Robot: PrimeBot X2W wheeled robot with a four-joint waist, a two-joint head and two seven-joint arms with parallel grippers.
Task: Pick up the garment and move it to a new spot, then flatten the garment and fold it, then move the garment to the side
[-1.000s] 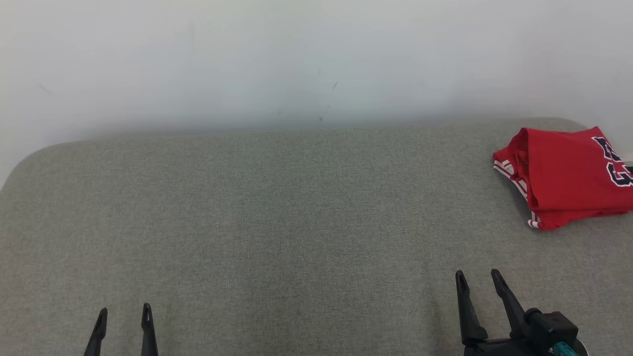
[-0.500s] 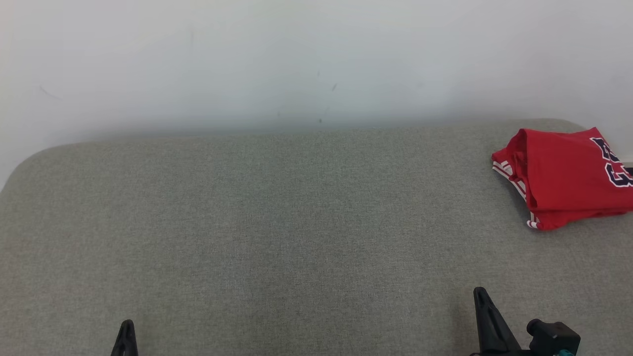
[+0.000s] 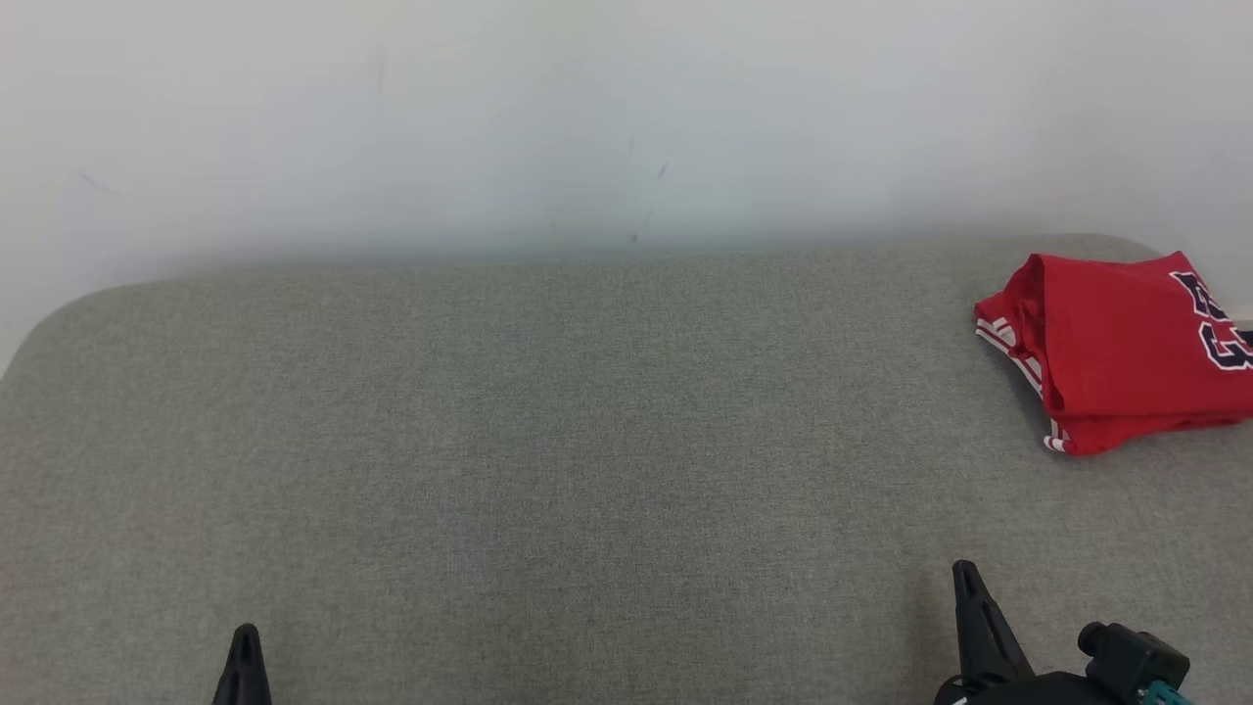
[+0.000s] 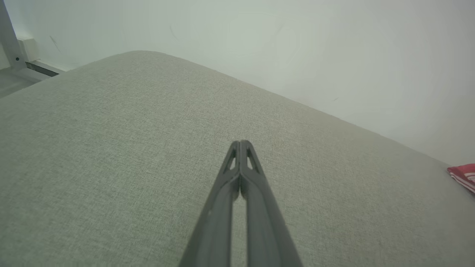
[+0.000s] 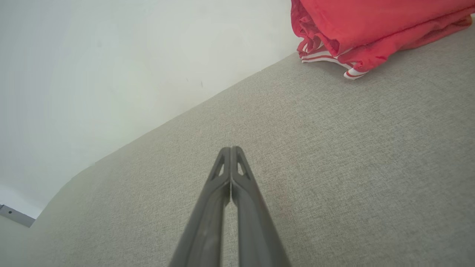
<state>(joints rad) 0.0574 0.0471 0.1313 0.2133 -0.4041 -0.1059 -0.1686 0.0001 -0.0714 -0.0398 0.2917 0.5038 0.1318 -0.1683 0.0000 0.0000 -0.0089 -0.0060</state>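
Note:
The garment (image 3: 1121,348) is a red jersey with white trim and dark numerals, folded into a pile at the far right of the grey surface; its folded edge shows in the right wrist view (image 5: 356,29) and a corner in the left wrist view (image 4: 464,176). My left gripper (image 3: 243,651) is at the lower left, shut with nothing in it, fingertips pressed together (image 4: 240,142). My right gripper (image 3: 967,578) sits at the lower right, well short of the garment, also shut and empty (image 5: 231,149).
The grey fabric-covered surface (image 3: 587,441) has rounded far corners and ends against a pale wall (image 3: 587,117). A floor strip and a fixture base show past the surface's far left corner (image 4: 22,63).
Both grippers went from open to shut with nothing between the fingers, and both drew back toward the bottom edge. The garment has not moved.

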